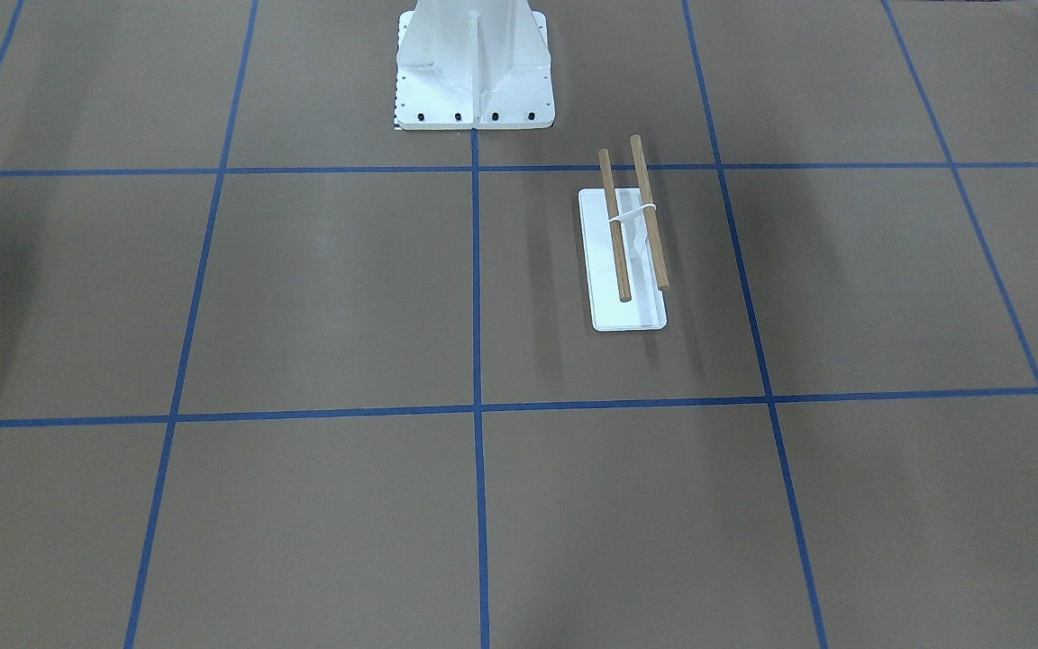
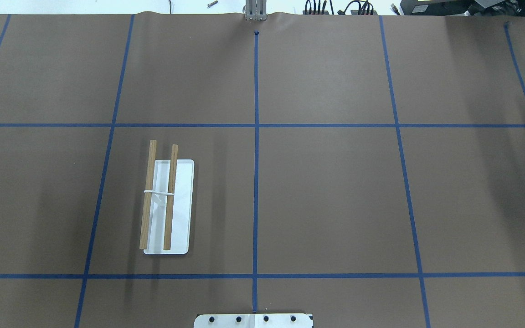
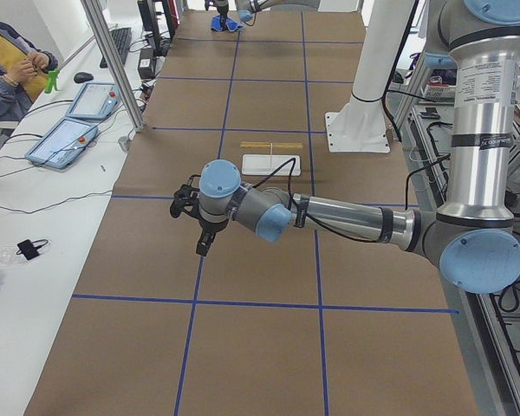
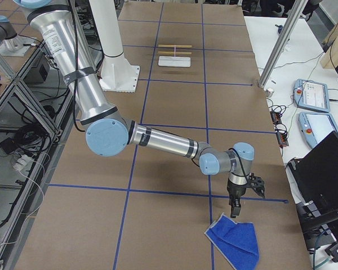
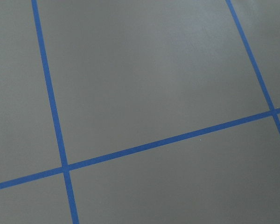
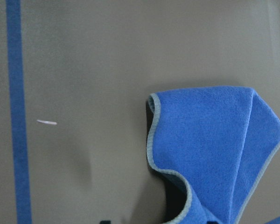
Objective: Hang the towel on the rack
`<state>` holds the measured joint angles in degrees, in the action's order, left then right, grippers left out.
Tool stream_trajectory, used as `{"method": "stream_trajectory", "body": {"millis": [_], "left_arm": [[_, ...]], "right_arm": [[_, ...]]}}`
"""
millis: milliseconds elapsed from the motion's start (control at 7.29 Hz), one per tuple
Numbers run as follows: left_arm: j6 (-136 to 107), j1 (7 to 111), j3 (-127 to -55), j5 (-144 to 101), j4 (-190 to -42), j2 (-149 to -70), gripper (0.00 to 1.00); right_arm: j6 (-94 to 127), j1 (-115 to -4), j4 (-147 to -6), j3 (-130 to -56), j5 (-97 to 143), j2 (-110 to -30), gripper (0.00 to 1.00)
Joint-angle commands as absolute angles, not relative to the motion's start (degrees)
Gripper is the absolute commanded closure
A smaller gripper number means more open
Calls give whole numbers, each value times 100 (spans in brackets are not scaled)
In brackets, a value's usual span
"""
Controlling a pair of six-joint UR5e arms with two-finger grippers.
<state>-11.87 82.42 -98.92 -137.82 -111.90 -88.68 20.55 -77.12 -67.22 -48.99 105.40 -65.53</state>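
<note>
The blue towel [image 4: 236,239] lies crumpled on the brown table at its far right end, with a fold and light grey edging showing in the right wrist view [image 6: 214,154]. My right gripper [image 4: 235,209] points down just above the towel's near corner, apart from it; it is part open. The rack [image 2: 164,200], two wooden dowels over a white base plate [image 1: 629,311], stands empty on my left half and also shows in the exterior left view [image 3: 270,158]. My left gripper [image 3: 199,234] hovers over bare table well short of the rack; I cannot tell its state.
The large white bolted pedestal [image 1: 474,72] stands at the middle of the robot's side. Blue tape lines [image 5: 60,140] grid the table. An operator [image 3: 9,61] and tablets [image 3: 65,139] are on a side desk beyond the table's edge.
</note>
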Motion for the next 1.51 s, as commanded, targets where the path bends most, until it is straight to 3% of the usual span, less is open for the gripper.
{"method": "stream_trajectory", "body": {"millis": [0, 412, 824, 1098, 1373], "left_arm": [[-1187, 8244, -9888, -13781, -11197, -8868, 1], [-1187, 8244, -9844, -13781, -11197, -8903, 1], [-1187, 8244, -9844, -13781, -11197, -8912, 1], [-1187, 8244, -9870, -13781, -11197, -8903, 1], [-1187, 8244, -9879, -13790, -11206, -8903, 1]], "right_arm": [[2457, -7743, -6217, -4363, 10310, -6478, 29], [3101, -7726, -5653, -3912, 10318, -6293, 30], [3068, -7656, -5485, -3797, 10310, -6363, 44], [2945, -7655, -5484, -3797, 10327, -6398, 100], [2229, -7777, -5502, -3806, 10292, -6425, 100]]}}
